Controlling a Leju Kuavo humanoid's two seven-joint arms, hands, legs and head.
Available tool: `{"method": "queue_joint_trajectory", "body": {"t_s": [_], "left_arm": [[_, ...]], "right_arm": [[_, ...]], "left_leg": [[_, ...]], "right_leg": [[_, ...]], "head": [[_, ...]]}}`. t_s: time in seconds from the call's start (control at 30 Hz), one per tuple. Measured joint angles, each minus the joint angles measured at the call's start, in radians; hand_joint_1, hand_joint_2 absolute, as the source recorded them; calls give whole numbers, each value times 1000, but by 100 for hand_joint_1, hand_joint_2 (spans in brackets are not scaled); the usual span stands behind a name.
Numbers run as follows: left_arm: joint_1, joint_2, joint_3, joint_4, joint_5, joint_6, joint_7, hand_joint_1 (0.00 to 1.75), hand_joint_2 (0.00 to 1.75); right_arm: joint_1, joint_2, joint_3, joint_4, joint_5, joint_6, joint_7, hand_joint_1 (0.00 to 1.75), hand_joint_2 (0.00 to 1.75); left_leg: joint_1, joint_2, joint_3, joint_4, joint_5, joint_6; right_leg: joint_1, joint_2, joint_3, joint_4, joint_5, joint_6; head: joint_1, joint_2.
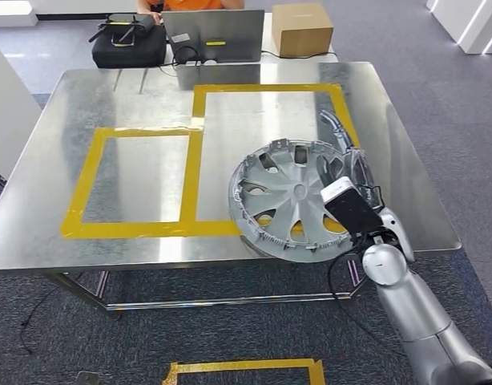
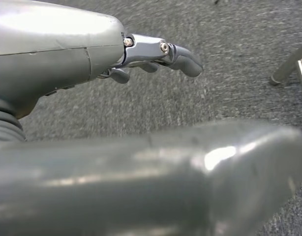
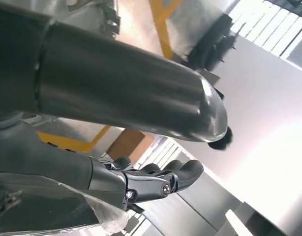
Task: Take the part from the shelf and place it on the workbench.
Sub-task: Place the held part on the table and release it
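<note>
The right arm [image 1: 425, 321] rises from the lower right corner of the head view, nearest the camera. From left to right on the steel workbench [image 1: 50, 160]: a yellow tape rectangle [image 1: 86, 180], a second taped box [image 1: 198, 144] sharing its middle strip, then the wheel cover [image 1: 286, 196], and last the right hand [image 1: 352, 172] at the cover's far right rim. The cover appears to lie face-down on the near right part of the bench, partly across the near tape line, its near edge close to the bench's edge. Whether the right hand's fingers grip the rim cannot be told; in the right wrist view they [image 3: 168, 179] are seen only slightly curled.

The placing step looks almost done. It would be done best if the cover were slid further inside the taped box and laid flat before the fingers are spread and drawn clear sideways.

The left hand [image 2: 157, 54] hangs over grey carpet, fingers apart and holding nothing.
</note>
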Motion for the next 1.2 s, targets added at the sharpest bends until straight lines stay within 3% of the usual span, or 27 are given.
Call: {"method": "queue_joint_trajectory", "body": {"t_s": [0.07, 0.17, 0.2, 0.23, 0.27, 0.33, 0.4, 0.53, 0.6, 0.7, 0.73, 0.77, 0.8, 0.83, 0.9, 0.93, 0.97, 1.03, 1.1, 1.13, 1.2], "left_arm": [[2, -3, 11, 0, 10, 7, 0, 0, 0], [4, -6, 26, 0, 20, 20, 2, 0, 0], [5, -8, 30, 0, 20, 26, 3, 0, 0], [6, -9, 35, 0, 21, 32, 4, 0, 0], [8, -11, 39, 0, 21, 39, 4, 0, 0], [8, -12, 45, 0, 22, 52, 4, 0, 0], [7, -14, 48, 0, 22, 61, 4, 0, 0], [8, -19, 52, 0, 22, 66, 5, 0, 0], [7, -22, 53, 0, 22, 66, 6, 0, 0], [7, -22, 55, 0, 22, 67, 6, 0, 0], [7, -22, 57, 0, 22, 67, 6, 0, 0], [7, -22, 60, 0, 21, 68, 6, 0, 0], [7, -23, 62, 0, 21, 69, 7, 0, 0], [7, -24, 64, 0, 19, 70, 7, 0, 0], [7, -26, 65, 0, 17, 73, 9, 0, 0], [7, -27, 66, 0, 16, 76, 10, 0, 0], [7, -28, 66, 0, 14, 78, 11, 0, 0], [8, -28, 68, 0, 12, 83, 13, 0, 0], [10, -28, 69, 0, 10, 86, 14, 0, 0], [10, -28, 69, 0, 9, 87, 15, 0, 0], [10, -28, 69, 0, 6, 88, 16, 0, 0]], "right_arm": [[16, 3, -14, -64, -19, -4, -5, 0, 0], [46, 6, -23, -137, -39, -5, -10, 0, 0], [59, 7, -25, -154, -45, -5, -12, 0, 0], [71, 7, -28, -170, -52, -6, -14, 0, 0], [81, 8, -32, -186, -59, -7, -18, 0, 0], [95, 8, -40, -212, -73, -10, -24, 0, 0], [103, 8, -47, -231, -84, -12, -28, 0, 0], [120, 8, -61, -252, -98, -12, -29, 0, 0], [124, 8, -66, -258, -98, -12, -29, 0, 0], [129, 8, -69, -260, -99, -12, -29, 0, 0], [133, 8, -69, -261, -99, -12, -29, 0, 0], [136, 8, -69, -261, -99, -12, -29, 0, 0], [139, 8, -70, -261, -99, -12, -29, 0, 0], [140, 8, -72, -261, -99, -12, -29, 0, 0], [141, 8, -76, -262, -99, -12, -29, 0, 0], [143, 8, -79, -263, -99, -12, -29, 0, 0], [144, 8, -81, -264, -98, -13, -30, 0, 0], [148, 8, -84, -265, -96, -15, -31, 0, 0], [149, 8, -84, -266, -94, -16, -31, 0, 0], [150, 8, -84, -266, -94, -16, -32, 0, 0], [153, 8, -84, -267, -93, -16, -31, 0, 0]], "left_leg": [[1, 0, -11, 33, -29, -11], [5, 2, -74, 202, -128, -24], [5, 2, -89, 249, -146, -27], [6, 2, -90, 264, -145, -28], [6, 2, -73, 239, -125, -28], [7, 2, 0, 110, -68, -24], [5, 1, 49, 11, -39, -16], [2, 2, 48, -14, -22, 11], [5, 5, 42, -22, -9, 25], [3, 7, 19, -22, 8, 34], [2, 8, 10, -21, 14, 34], [1, 8, 0, -21, 21, 34], [0, 8, -8, -20, 28, 33], [-1, 8, -16, -20, 35, 31], [-3, 7, -27, -19, 47, 25], [-4, 7, -30, -19, 54, 20], [-4, 7, -33, -19, 61, 14], [-4, 7, -36, -21, 75, 1], [-2, 6, -45, -4, 50, -11], [-1, 6, -55, 29, 12, -16], [3, 6, -83, 147, -92, -25]], "right_leg": [[-5, -3, 2, -6, 7, -11], [-6, -6, 2, -8, 12, -18], [-6, -7, 1, -7, 12, -18], [-6, -7, -1, -6, 13, -18], [-6, -7, -2, -5, 13, -18], [-6, -7, -4, -2, 15, -15], [-3, -6, -9, 2, 19, -7], [-5, -4, -19, 0, 26, 18], [-6, -3, -37, 30, -8, 25], [-7, -4, -94, 193, -117, 32], [-7, -4, -109, 248, -144, 34], [-7, -4, -108, 272, -151, 35], [-7, -4, -87, 257, -141, 33], [-7, -4, -45, 202, -117, 31], [-5, -4, 61, 51, -77, 23], [-3, -4, 95, -2, -66, 19], [-1, -4, 111, -30, -64, 16], [2, -4, 100, -36, -54, 8], [-1, -7, 88, -41, -39, -9], [-4, -9, 82, -43, -28, -17], [-4, -11, 60, -42, -7, -26]], "head": [[-4, 0], [-9, 0], [-9, 0], [-9, 0], [-9, 0], [-9, 0], [-8, 0], [-9, 0], [-6, 0], [-1, 0], [-1, 0], [-1, 0], [-1, 0], [-1, 0], [-1, 0], [-2, 0], [-1, 0], [0, 0], [-1, 0], [-2, 0], [-5, 0]]}}
